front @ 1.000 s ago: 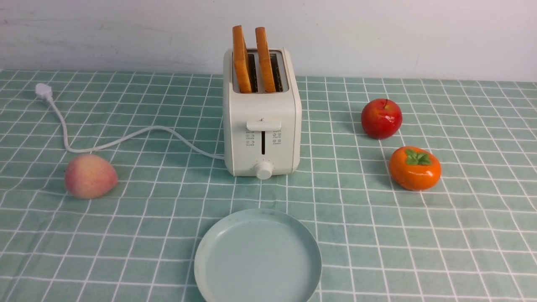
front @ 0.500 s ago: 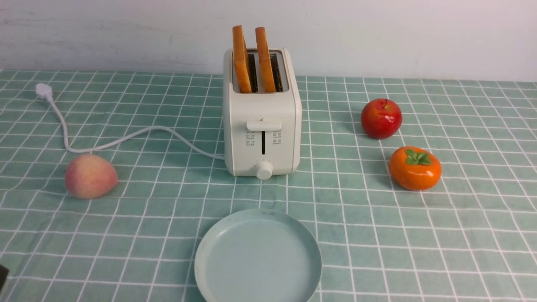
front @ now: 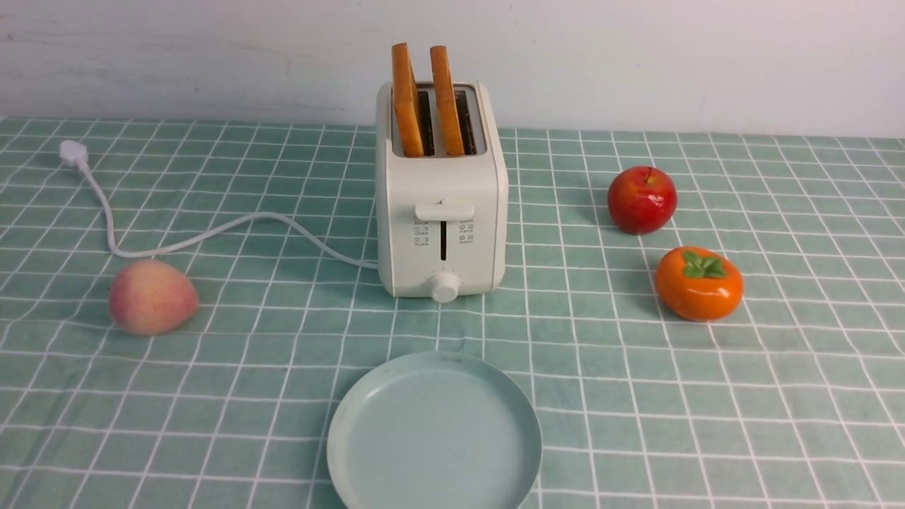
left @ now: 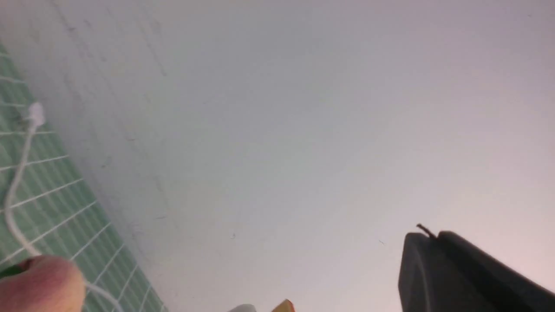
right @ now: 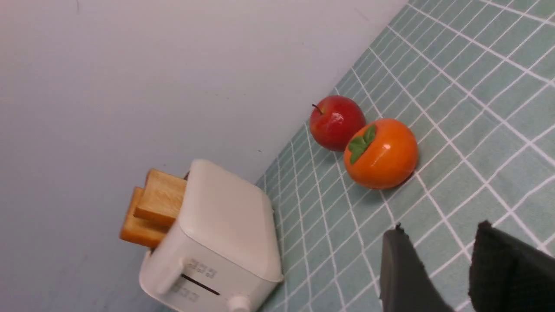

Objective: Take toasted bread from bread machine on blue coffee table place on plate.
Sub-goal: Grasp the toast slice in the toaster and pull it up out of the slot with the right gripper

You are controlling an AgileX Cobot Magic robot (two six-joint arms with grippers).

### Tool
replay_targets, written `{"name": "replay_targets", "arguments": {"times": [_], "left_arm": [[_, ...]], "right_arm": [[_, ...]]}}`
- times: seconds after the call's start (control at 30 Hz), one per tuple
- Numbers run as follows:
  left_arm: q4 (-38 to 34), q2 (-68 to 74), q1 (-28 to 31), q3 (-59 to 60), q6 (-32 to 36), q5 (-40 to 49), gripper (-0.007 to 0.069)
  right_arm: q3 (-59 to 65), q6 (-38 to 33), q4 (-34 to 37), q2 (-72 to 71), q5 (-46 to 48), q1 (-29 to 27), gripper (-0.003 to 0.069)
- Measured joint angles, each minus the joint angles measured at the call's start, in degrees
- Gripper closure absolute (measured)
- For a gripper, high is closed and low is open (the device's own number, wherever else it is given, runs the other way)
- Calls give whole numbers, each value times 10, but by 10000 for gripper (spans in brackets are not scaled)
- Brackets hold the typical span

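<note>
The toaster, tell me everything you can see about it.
The toaster is a cream-white, smooth, plastic-looking box with rounded corners, standing upright on the green checked tablecloth, beyond the plate. Two slices of toast stick up from its two top slots. Its front has a lever atop a slit, small printed icons and a round knob. A white cord trails left to a loose plug. Nothing else touches it.

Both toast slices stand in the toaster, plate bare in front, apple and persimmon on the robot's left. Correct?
One slip: the apple and persimmon sit on the robot's right, as the front view shows. The toast slices in the toaster and the bare plate in front are as you said.
</note>
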Motion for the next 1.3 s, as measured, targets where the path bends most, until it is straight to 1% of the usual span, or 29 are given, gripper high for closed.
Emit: {"name": "replay_targets", "arguments": {"times": [0.07,0.17,0.2,0.23,0.33,0.37,0.4,0.43,0.47,0.5,0.53,0.57,0.6,0.63,0.67,0.73,0.8,0.83,0.87,0.9,0.93,0.97,1.03,1.1,1.13,1.17,1.2,1.3], "left_arm": [[41,0,0,-37,6,37,638],[98,5,0,-118,12,128,638],[118,25,0,-163,12,169,638],[132,38,0,-183,13,200,638],[185,128,0,-273,16,329,638],[204,174,0,-308,16,398,638],[211,182,0,-313,16,410,638],[232,239,0,-348,16,499,638],[242,281,0,-369,16,537,638],[255,340,0,-394,25,586,638],[258,374,0,-407,32,605,638],[257,408,0,-420,42,622,638],[257,424,0,-426,48,624,638],[239,488,0,-455,78,640,638],[236,495,0,-460,82,640,638],[185,596,0,-525,142,652,638],[146,651,0,-576,175,663,638],[146,656,0,-582,178,665,638],[127,700,-4,-631,198,675,638],[124,726,-10,-662,207,678,638],[123,731,-11,-669,208,678,638],[125,777,-27,-725,217,680,638],[135,825,-49,-782,222,681,638],[142,857,-63,-819,222,683,638],[157,903,-82,-871,223,687,638],[159,908,-83,-877,223,687,638],[171,941,-94,-913,223,690,638],[190,997,-108,-977,223,682,600]], "right_arm": [[0,0,15,0,-3,0,419],[0,2,25,0,-3,0,419],[0,2,32,0,-3,0,419],[0,2,33,0,0,0,419],[-23,-1,35,0,50,0,429],[-50,-11,32,0,87,0,442],[-50,-14,32,0,94,0,445],[-98,-45,22,0,148,0,480],[-132,-64,15,0,173,0,505],[-174,-96,5,6,209,0,560],[-208,-114,-2,19,239,0,605],[-234,-125,-9,37,267,0,637],[-246,-127,-13,42,273,0,643],[-290,-138,-30,88,327,0,672],[-295,-139,-32,88,327,0,673],[-343,-149,-64,164,409,0,675],[-362,-164,-78,214,461,0,671],[-363,-164,-79,218,465,0,671],[-368,-182,-77,249,492,0,669],[-369,-191,-71,259,504,0,668],[-370,-196,-66,260,505,0,668],[-371,-218,-45,271,515,0,667],[-372,-250,-18,274,516,0,667],[-372,-265,-7,274,516,0,667],[-373,-283,7,274,513,0,667],[-373,-283,8,274,513,0,667],[-373,-287,12,274,512,0,667],[-373,-288,19,274,512,0,664]]}}
